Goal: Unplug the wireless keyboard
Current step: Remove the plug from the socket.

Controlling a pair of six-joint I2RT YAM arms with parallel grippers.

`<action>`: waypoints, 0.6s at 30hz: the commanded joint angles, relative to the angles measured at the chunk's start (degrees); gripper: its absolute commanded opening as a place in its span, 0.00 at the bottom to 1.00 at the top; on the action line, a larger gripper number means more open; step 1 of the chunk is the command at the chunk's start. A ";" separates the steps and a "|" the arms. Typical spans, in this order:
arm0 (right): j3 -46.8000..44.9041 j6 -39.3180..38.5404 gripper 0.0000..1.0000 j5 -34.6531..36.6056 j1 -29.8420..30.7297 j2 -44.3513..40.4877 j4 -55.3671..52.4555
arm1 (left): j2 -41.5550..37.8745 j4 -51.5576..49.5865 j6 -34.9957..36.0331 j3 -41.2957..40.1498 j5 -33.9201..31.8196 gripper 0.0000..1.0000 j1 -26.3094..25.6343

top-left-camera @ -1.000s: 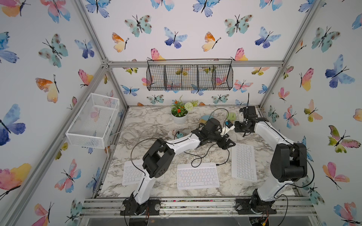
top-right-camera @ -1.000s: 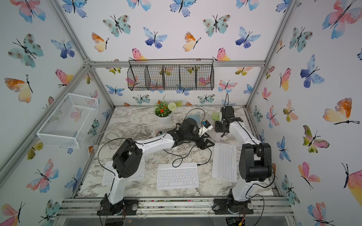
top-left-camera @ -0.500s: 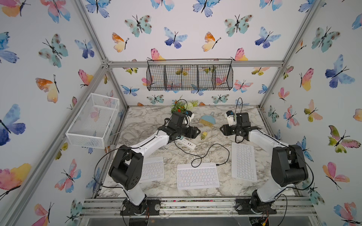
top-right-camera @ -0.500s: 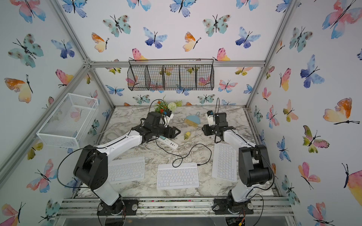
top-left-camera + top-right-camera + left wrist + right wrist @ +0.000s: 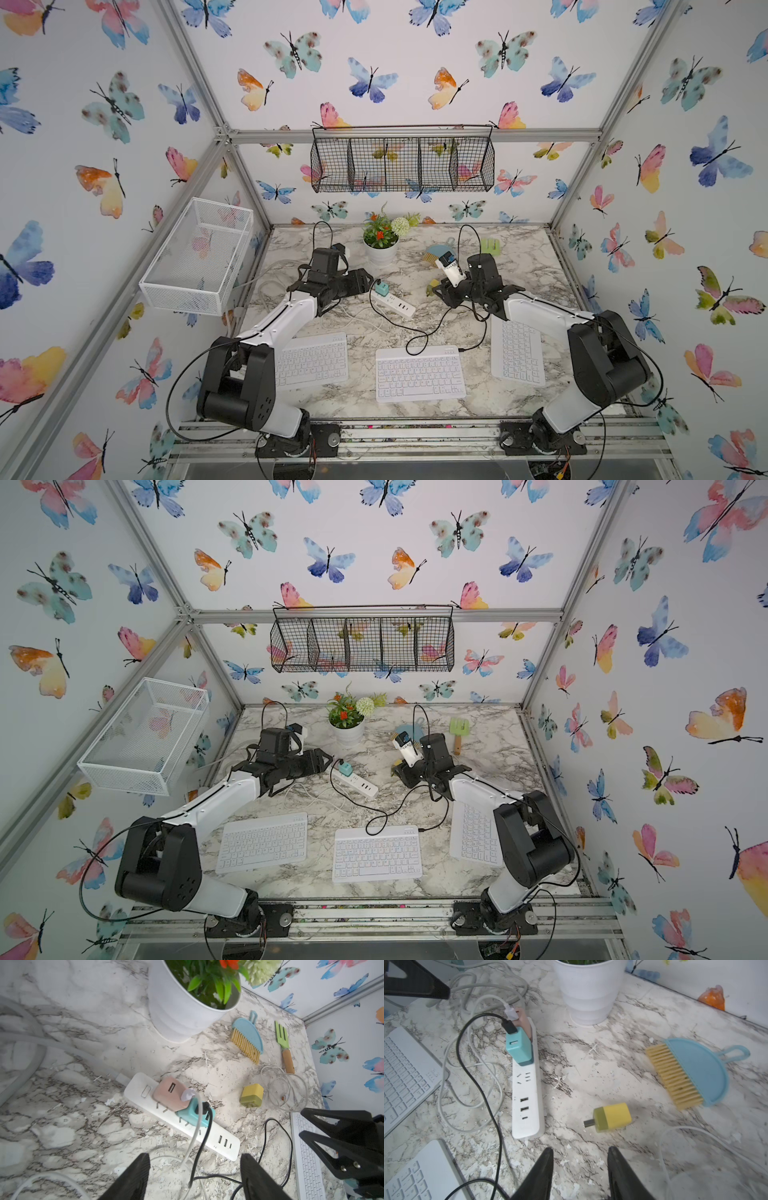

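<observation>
Since a second ago the left gripper (image 5: 368, 284) has drawn back across the table from the right arm's side to its own end of the power strip (image 5: 399, 306). The right gripper (image 5: 441, 294) has shifted a little toward the middle and front.

We find the left jaws well parted with nothing between them, hanging above the strip and the cables that leave it. The right jaws are likewise apart and empty, above bare marble near the yellow charger (image 5: 612, 1116). That charger lies on its side, off the strip.

The middle keyboard (image 5: 419, 374) lies flat at the front centre. Its black cable (image 5: 204, 1140) runs to the teal charger (image 5: 192, 1114), which is seated in the strip, touching the pink charger (image 5: 169, 1093). The left keyboard (image 5: 311, 361) and right keyboard (image 5: 517, 353) lie flat on either side.
</observation>
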 commanded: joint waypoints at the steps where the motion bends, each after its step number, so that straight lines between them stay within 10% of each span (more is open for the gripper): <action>1: 2.26 -2.41 0.46 -0.83 1.87 3.02 3.84 | -1.28 1.02 -2.70 -2.28 0.85 0.70 2.51; 18: 14.28 -9.05 0.48 -4.90 7.73 17.74 4.11 | 13.09 8.43 -6.79 -0.43 5.26 0.65 2.86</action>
